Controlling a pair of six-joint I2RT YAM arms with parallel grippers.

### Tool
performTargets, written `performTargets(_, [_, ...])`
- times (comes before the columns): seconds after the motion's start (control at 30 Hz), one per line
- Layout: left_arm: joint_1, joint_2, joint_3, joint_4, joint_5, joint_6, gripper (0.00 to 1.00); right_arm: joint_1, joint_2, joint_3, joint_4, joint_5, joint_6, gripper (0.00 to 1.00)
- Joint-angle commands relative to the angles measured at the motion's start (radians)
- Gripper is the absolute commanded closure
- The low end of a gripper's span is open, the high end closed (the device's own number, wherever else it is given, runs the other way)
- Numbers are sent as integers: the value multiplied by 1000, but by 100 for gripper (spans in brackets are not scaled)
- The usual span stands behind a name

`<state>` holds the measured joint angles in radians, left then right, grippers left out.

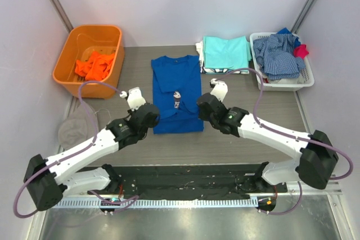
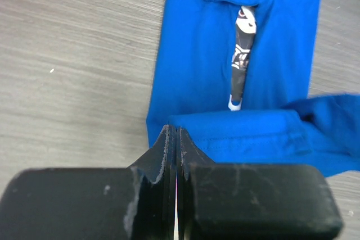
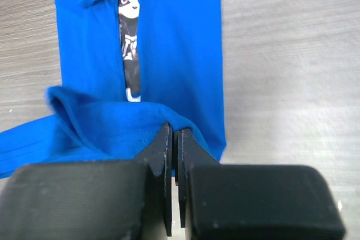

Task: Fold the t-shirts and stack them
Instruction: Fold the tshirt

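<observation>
The royal blue t-shirt [image 1: 176,91] lies on the table's middle, sides folded in, its white-and-dark print [image 1: 177,100] showing in the gap. My left gripper [image 1: 151,117] is shut on the shirt's bottom hem at its left corner [image 2: 185,125]. My right gripper [image 1: 203,107] is shut on the hem at its right corner [image 3: 169,119]. Both hold the hem lifted and folded a little over the shirt. An aqua t-shirt [image 1: 226,52] lies folded on a white one at the back. An orange t-shirt [image 1: 94,64] sits in the orange bin.
An orange bin [image 1: 70,55] stands at the back left. A white basket [image 1: 292,82] at the back right holds the blue-and-white checked garment [image 1: 277,55] and a small red cloth [image 1: 301,50]. A grey cloth [image 1: 74,129] lies by the left edge.
</observation>
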<state>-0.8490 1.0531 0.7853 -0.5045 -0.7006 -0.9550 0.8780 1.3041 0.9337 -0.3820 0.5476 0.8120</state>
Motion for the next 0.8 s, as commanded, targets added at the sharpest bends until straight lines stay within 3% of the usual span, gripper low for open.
performTargets(0.0, [59, 73, 43, 161, 56, 130, 100, -43, 86, 74, 109, -50, -99, 99])
performTargets(0.33, [277, 272, 83, 360, 225, 239, 100, -168, 270, 168, 207, -176, -168, 99])
performTargets(0.73, [363, 577, 256, 500, 312, 300, 100, -296, 458, 303, 270, -285, -215, 99])
performTargets(0.77, [366, 591, 273, 500, 314, 303, 87, -303, 481, 321, 278, -288, -226, 99])
